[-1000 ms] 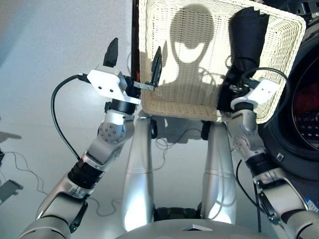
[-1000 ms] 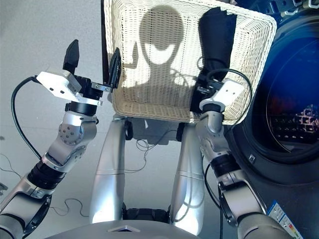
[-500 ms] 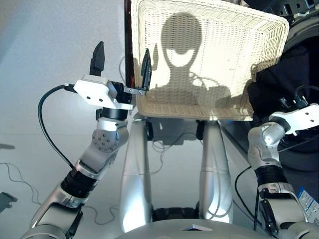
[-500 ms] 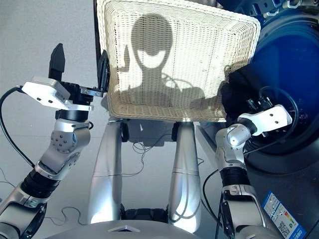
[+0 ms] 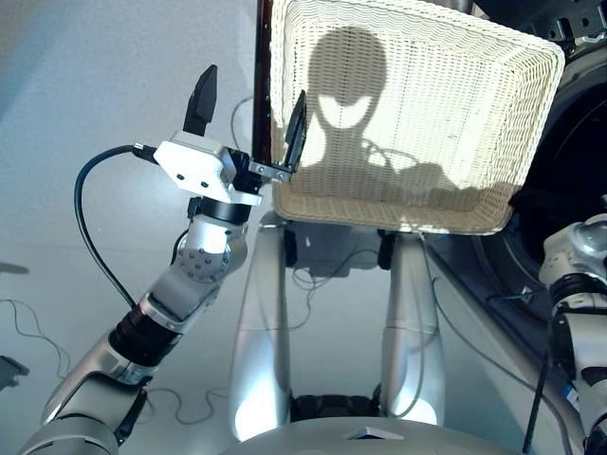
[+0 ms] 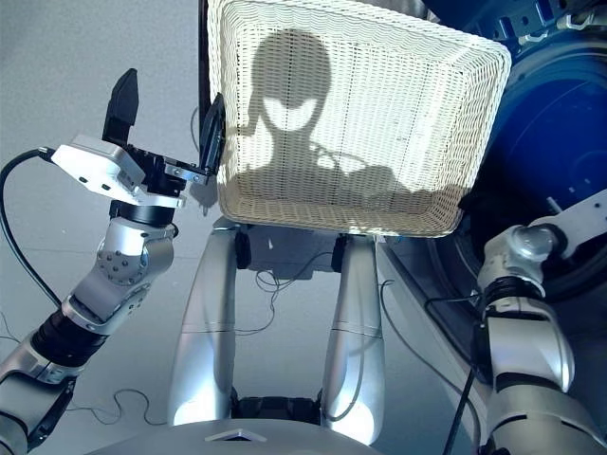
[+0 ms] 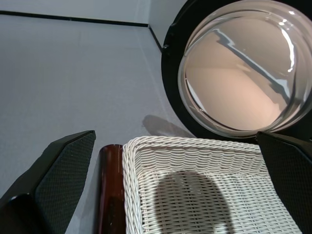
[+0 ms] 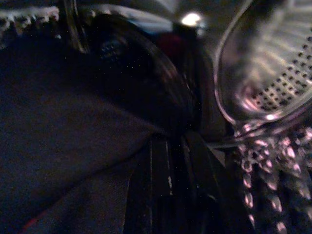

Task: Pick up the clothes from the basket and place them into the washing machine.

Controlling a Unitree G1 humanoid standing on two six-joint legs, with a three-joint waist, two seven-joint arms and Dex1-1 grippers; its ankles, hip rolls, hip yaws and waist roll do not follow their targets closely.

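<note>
**Q:** Pale grey floor (image 5: 114,85) fills the head view from nine o'clock up to eleven. What sits on it?

**A:** The basket (image 5: 493,223), a cream woven tray, takes up twelve o'clock. Nothing lies on its weave apart from shadow. A dark reddish post (image 7: 109,195) stands against its near left corner.

**Q:** And the left gripper (image 5: 248,104)?

**A:** It hovers at about ten o'clock, just beside that corner of the basket. Its two black fingers (image 5: 202,100) stand well apart with nothing between them. One points up over the floor, the other lies close by the rim.

**Q:** The washing machine (image 6: 560,171)?

**A:** It is at three o'clock, dark and round. From the left wrist, its glass bubble door (image 7: 243,73) shows beyond the basket's far rim.

**Q:** The right gripper?

**A:** Only the right arm (image 6: 517,284) shows, at four o'clock, reaching toward the machine. Whether the fingers are apart or closed, I cannot tell.

**Q:** Any clothes?

**A:** The right wrist view shows dark cloth (image 8: 63,146) close to the camera. The perforated steel drum (image 8: 278,83) is beside it.
</note>
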